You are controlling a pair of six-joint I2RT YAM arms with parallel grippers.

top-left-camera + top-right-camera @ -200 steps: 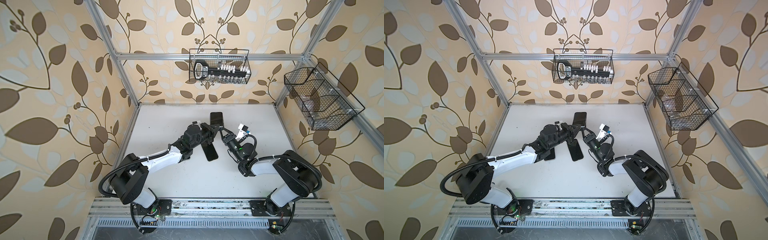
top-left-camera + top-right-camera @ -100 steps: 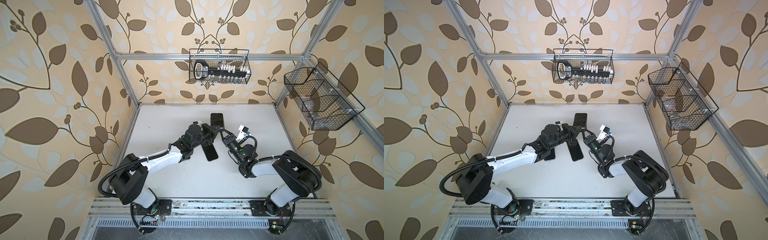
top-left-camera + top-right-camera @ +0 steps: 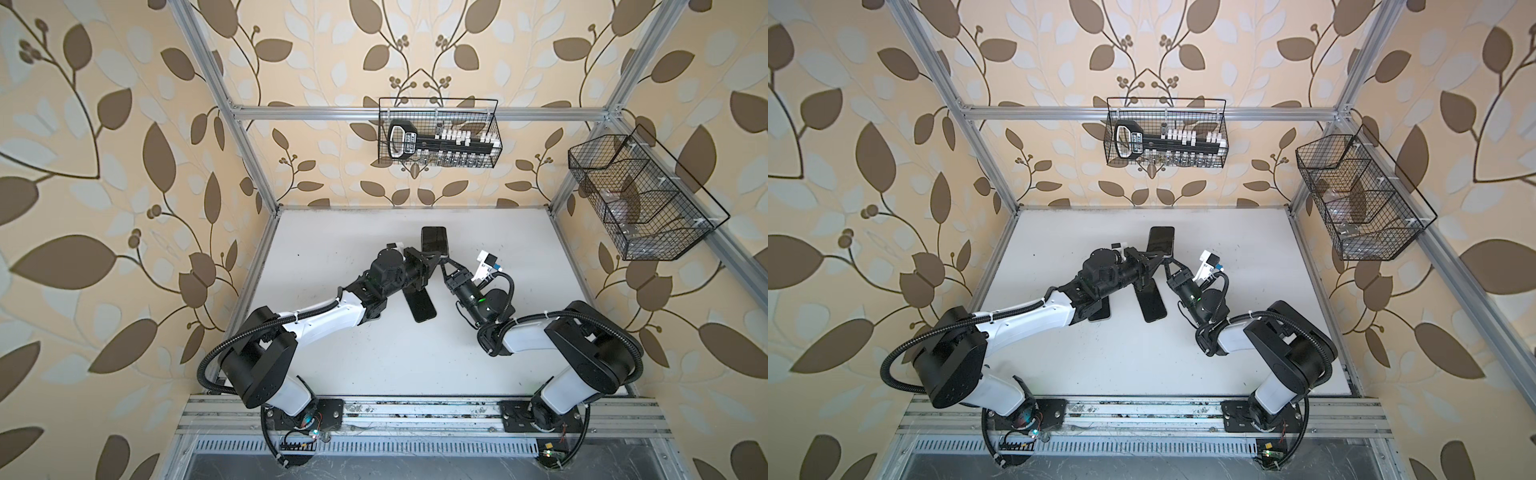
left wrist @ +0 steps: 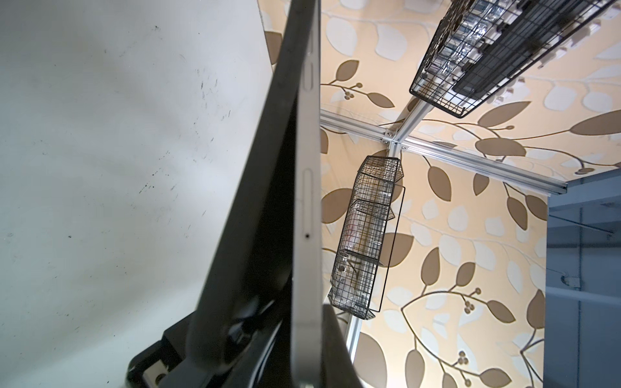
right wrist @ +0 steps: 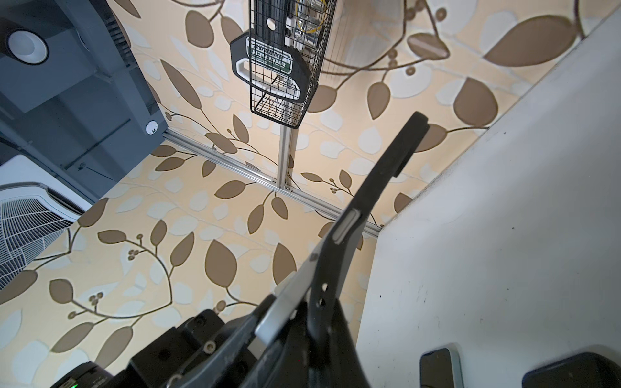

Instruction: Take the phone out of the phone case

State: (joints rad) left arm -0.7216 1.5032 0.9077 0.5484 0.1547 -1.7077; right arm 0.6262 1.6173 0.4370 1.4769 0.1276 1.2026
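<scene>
Above the middle of the table, both grippers hold the phone up on its end. Seen from the left wrist, its silver edge runs up the frame, and the black phone case splays away from it at the near end. My left gripper is shut on the phone's lower end. From the right, my right gripper is shut on the phone case, which bends off the silver phone corner.
A black slab lies flat on the table below the grippers. Another dark device lies partly under the left arm. Wire baskets hang on the back wall and right wall.
Almost nothing has changed. The left wrist has stayed still, and the phone stays in the same place between both grippers.
</scene>
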